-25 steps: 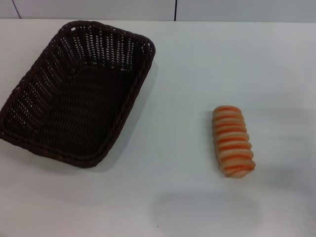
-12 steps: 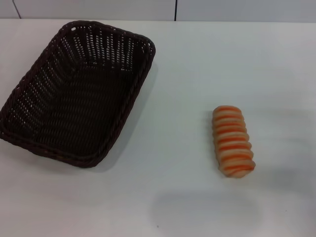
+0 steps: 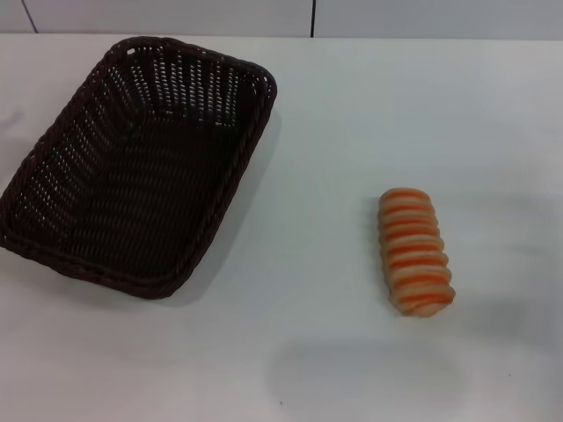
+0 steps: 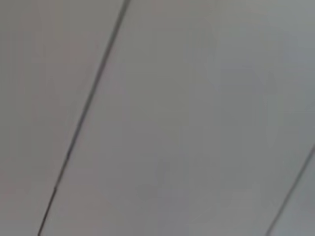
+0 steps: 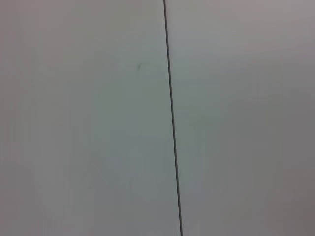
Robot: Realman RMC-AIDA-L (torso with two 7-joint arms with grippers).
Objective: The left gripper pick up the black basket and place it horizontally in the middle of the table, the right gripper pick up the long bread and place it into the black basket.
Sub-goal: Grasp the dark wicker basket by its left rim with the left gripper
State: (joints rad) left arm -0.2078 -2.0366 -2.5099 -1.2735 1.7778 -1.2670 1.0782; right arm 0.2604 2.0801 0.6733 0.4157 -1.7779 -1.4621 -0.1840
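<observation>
Head view shows basket point(image 3: 132, 167) at 10 o'clock on table point(image 3: 369, 114), bread point(image 3: 415, 251) at 4 o'clock, well apart; neither end effector visible, left open, right part open.

The black basket point(image 3: 132, 167) sits on the left side of the white bench point(image 3: 334, 132), its long axis running diagonally from the near left toward the far middle. It stands upright with its open top facing up, and its woven floor is bare. The long bread point(image 3: 415, 251) lies well apart from it on the right, striped side up, its length pointing roughly away from the robot. Grey wall panels point(image 3: 176, 16) run behind the bench's far edge.
</observation>
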